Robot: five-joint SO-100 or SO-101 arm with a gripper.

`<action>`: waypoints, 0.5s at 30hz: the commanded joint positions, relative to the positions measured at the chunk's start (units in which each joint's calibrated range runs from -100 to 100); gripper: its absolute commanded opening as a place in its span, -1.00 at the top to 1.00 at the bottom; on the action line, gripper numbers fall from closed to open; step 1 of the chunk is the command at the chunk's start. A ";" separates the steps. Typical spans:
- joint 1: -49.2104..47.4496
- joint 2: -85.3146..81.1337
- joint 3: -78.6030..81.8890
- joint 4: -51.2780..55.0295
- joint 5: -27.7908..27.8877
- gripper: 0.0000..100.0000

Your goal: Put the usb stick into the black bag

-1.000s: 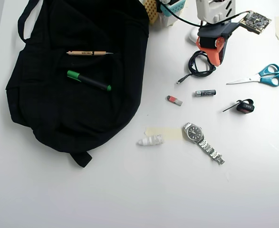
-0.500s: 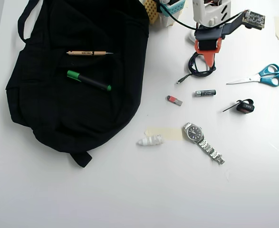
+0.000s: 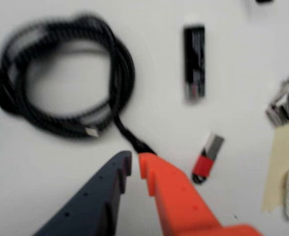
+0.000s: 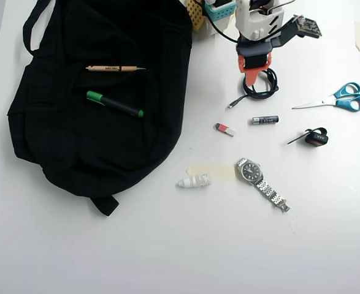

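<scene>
The usb stick (image 4: 224,129), red at one end and silver at the other, lies on the white table to the right of the black bag (image 4: 75,147). In the wrist view the usb stick (image 3: 207,158) sits just right of my orange finger (image 3: 164,187). My gripper (image 4: 252,78) hangs near the top of the overhead view over a coiled black cable (image 4: 257,86), above and right of the stick. In the wrist view the gripper (image 3: 134,163) is shut with only a thin slit between its tips and nothing held. The bag fills the left of the overhead view.
A pencil (image 4: 115,68) and a green-capped marker (image 4: 114,104) lie on the bag. Around the stick are a black-and-silver tube (image 4: 265,120), a watch (image 4: 260,179), a tape strip (image 4: 211,171), a white ribbed piece (image 4: 194,181), a black clip (image 4: 316,137) and scissors (image 4: 339,98).
The arm has swung left in the overhead view and reached a little further out, so the gripper tip now points down over the cable. Nothing on the table has moved.
</scene>
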 commanded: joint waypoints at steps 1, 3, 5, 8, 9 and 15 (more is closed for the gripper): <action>4.44 -1.41 -0.40 -0.02 5.25 0.95; 6.08 -1.33 -0.40 -0.19 7.03 0.95; 7.58 -0.91 -0.58 -0.19 8.19 0.95; 8.70 -0.16 -0.76 -0.45 9.44 0.95; 8.78 -0.16 -0.85 -0.45 9.44 0.95; 10.05 2.41 -1.93 -0.54 9.08 0.95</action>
